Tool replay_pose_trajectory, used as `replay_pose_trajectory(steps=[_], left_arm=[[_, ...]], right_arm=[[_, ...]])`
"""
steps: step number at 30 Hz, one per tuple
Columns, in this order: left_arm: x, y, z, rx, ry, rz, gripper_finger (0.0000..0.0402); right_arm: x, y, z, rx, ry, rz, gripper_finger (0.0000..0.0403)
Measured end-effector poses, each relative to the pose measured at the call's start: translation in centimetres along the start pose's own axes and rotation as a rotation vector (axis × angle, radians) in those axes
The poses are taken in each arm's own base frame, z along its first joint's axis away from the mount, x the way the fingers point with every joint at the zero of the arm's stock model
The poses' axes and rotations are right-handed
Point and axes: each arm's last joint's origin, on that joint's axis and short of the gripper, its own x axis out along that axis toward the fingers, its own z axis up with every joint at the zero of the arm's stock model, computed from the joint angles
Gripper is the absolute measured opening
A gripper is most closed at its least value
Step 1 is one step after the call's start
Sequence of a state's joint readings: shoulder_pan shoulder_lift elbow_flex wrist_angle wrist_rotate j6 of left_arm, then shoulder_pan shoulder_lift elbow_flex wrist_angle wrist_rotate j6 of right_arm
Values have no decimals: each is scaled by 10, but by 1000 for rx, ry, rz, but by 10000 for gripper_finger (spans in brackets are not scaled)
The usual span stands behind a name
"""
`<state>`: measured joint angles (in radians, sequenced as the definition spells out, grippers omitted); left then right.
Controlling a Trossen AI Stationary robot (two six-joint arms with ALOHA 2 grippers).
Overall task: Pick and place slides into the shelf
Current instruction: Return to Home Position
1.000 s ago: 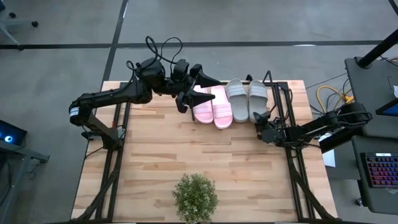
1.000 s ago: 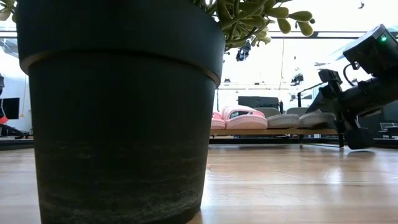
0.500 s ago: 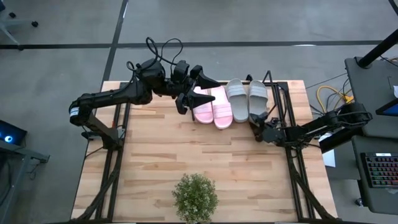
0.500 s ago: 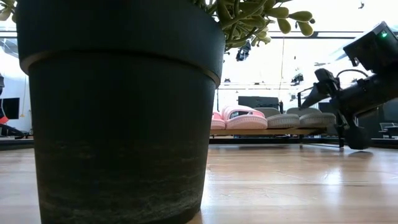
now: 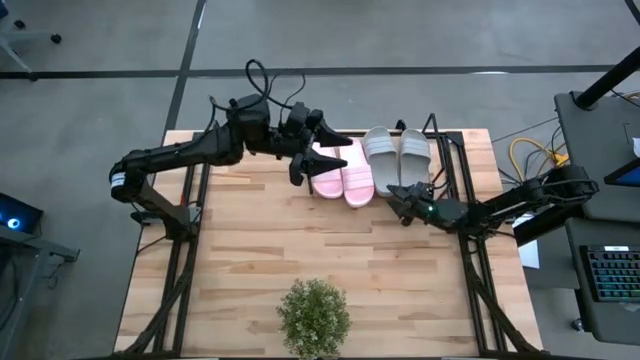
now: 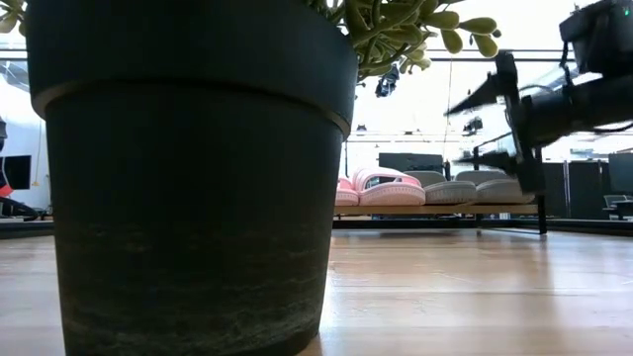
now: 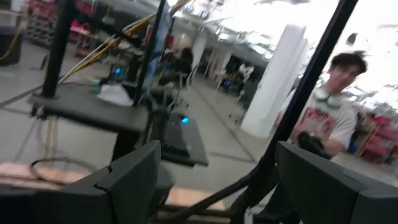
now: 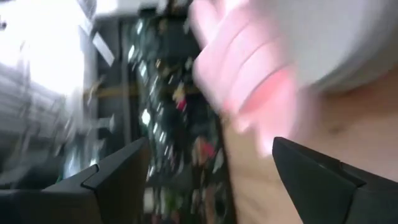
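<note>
Slides x4: pink pair (image 5: pixel 343 176) + grey pair (image 5: pixel 395 160), on shelf (image 6: pixel 435 209), far edge of table (image 5: pixel 260 250). Left gripper (image 5: pixel 335 149) wide, empty, over pink pair. Right gripper (image 5: pixel 397 200) wide, empty, by grey pair. I reckon homing step; nxt: lift clear, retract.

Two pink slides (image 5: pixel 357 172), two grey slides (image 5: pixel 382 160), one shelf (image 6: pixel 435 209), one potted plant (image 5: pixel 314 316), two arms (image 5: pixel 190 152), one person (image 7: pixel 329 118)

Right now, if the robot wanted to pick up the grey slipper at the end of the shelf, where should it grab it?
Likely the wide strap of the end grey slipper, coming from above on the table side. It looks arched off the sole, so one finger could slip under. The sides are poor: the other grey slipper lies alongside. The right hand is nearest.
</note>
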<state>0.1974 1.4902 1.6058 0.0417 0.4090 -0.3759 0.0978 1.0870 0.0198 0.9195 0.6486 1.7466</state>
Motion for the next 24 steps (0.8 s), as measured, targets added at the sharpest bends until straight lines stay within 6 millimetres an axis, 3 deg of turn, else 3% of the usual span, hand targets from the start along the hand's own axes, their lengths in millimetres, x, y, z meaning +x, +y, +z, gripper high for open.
replay_pose_trajectory(steps=[5,14,19,24], left_arm=[[-16,-2,5,26,58,46,302],[-59,-10,17,90,37,226,302],[-81,-10,-2,50,51,288,302],[-99,-8,-29,-16,-8,297,302]], right_arm=[[7,26,-17,-91,154,96,326],[19,83,-47,-280,236,293,324],[20,106,-57,-357,253,379,299],[17,124,-65,-447,260,463,247]])
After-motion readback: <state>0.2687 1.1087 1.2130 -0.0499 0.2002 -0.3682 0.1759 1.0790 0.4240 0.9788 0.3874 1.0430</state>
